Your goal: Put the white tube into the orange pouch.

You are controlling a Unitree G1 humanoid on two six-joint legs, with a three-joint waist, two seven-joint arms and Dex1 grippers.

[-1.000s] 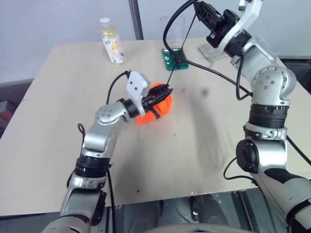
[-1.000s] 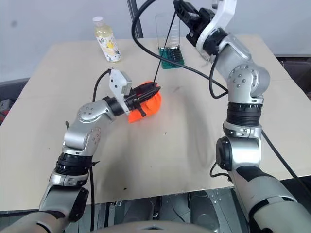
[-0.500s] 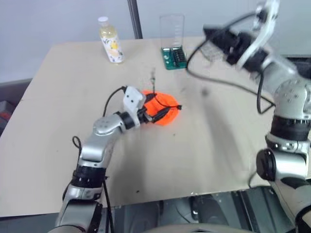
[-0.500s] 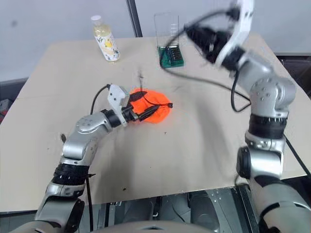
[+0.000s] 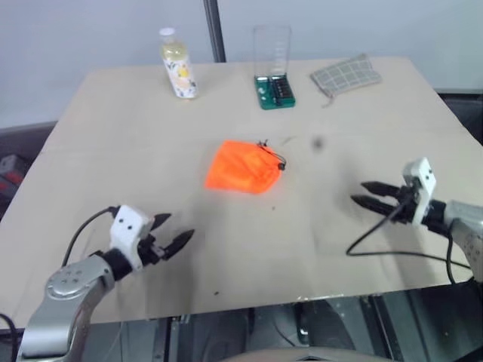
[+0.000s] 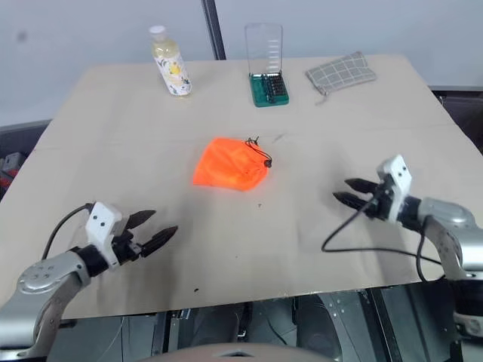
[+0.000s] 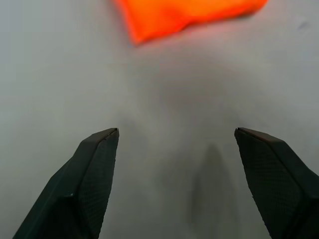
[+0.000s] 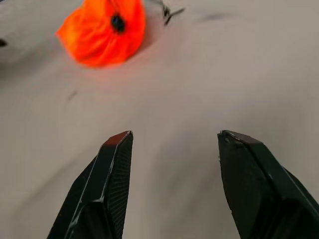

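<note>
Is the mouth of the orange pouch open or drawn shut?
Drawn shut, it seems: the orange pouch lies flat on the table, its fabric gathered at the black cord. No opening shows. Whether anything is inside, I cannot tell.

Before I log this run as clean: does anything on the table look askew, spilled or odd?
Nothing stands out. The orange pouch lies mid-table, cord drawn at its right end. The bottle stands upright at the back. Both the left gripper and right gripper are open and empty.

Silver-grey jointed arms, white wrist camera blocks, looping black cables, tapered black-fingered left hand [image 5: 172, 232], right hand [image 5: 367, 194].
</note>
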